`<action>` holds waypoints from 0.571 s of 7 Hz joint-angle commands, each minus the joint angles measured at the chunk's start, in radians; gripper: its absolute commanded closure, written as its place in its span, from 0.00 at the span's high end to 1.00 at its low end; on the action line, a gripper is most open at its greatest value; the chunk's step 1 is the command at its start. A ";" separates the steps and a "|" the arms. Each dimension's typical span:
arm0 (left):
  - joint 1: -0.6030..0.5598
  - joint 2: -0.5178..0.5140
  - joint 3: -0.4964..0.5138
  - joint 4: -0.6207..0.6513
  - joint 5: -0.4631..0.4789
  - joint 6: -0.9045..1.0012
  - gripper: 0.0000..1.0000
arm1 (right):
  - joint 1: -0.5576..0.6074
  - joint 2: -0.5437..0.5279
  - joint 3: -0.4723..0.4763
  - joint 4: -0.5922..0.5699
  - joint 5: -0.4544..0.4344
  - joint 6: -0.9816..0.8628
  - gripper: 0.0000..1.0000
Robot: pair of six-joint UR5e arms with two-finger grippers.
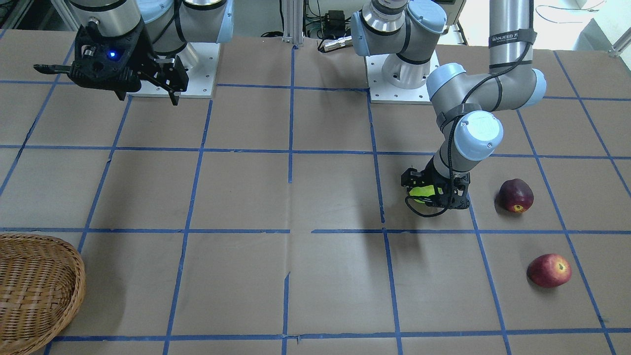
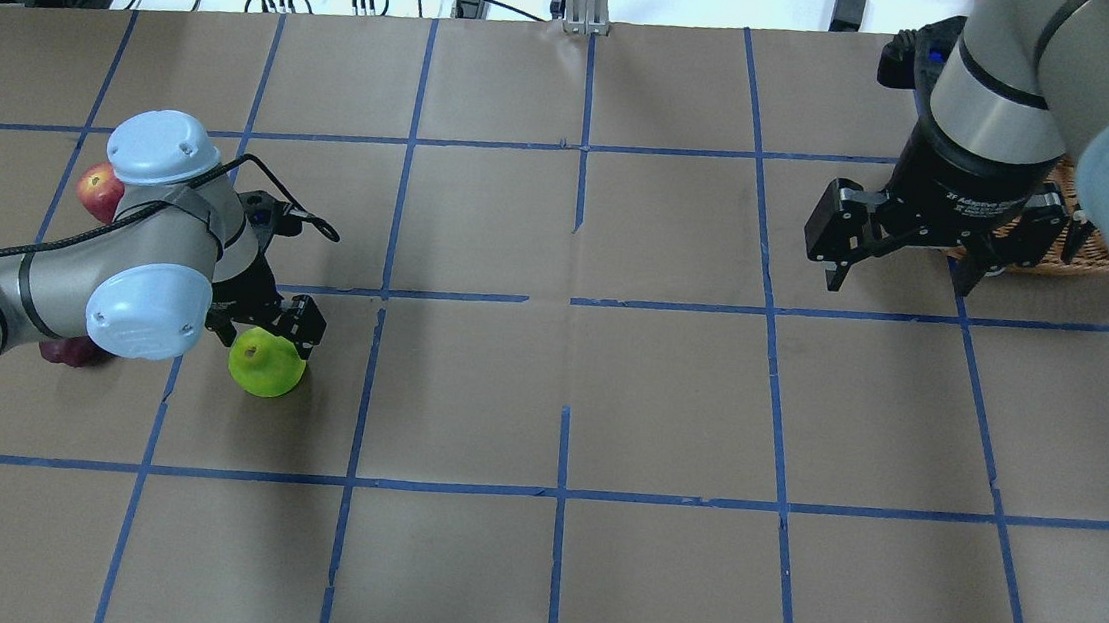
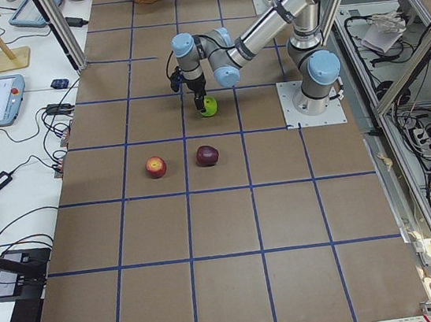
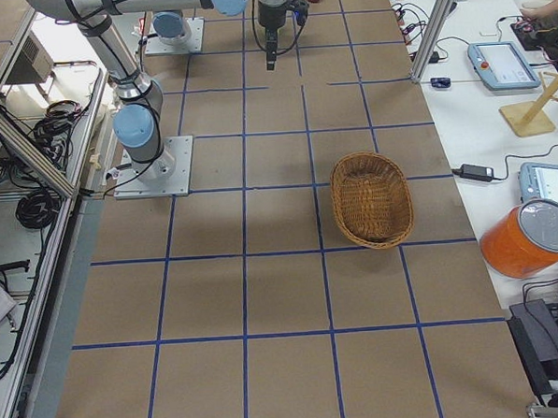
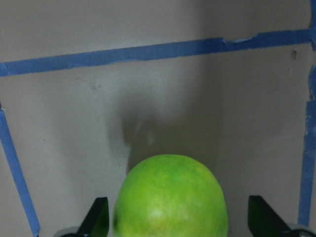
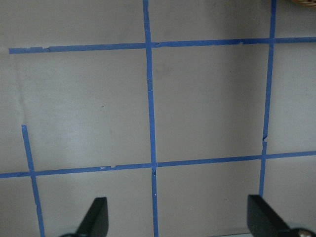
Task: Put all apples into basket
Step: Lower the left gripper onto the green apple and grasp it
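Nearest the front-facing camera, the wicker basket (image 1: 74,268) sits near a long edge of the table (image 1: 296,276). Farther back lie the lighter red apple (image 1: 548,270), then the dark red apple (image 1: 515,195). Near it, the left gripper (image 1: 436,195), fingers spread, straddles the green apple (image 1: 422,192). Farthest, the right gripper (image 2: 899,279) hovers, fingers wide apart.
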 commanded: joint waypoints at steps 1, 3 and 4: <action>0.000 -0.008 -0.007 0.001 0.006 0.001 1.00 | 0.000 -0.006 0.002 0.001 -0.001 0.001 1.00; 0.000 -0.034 0.001 -0.002 0.009 -0.021 0.66 | 0.000 -0.005 0.002 0.003 -0.004 0.001 1.00; -0.001 -0.034 0.006 -0.005 0.001 -0.079 0.38 | 0.000 -0.003 0.002 0.003 -0.004 -0.001 1.00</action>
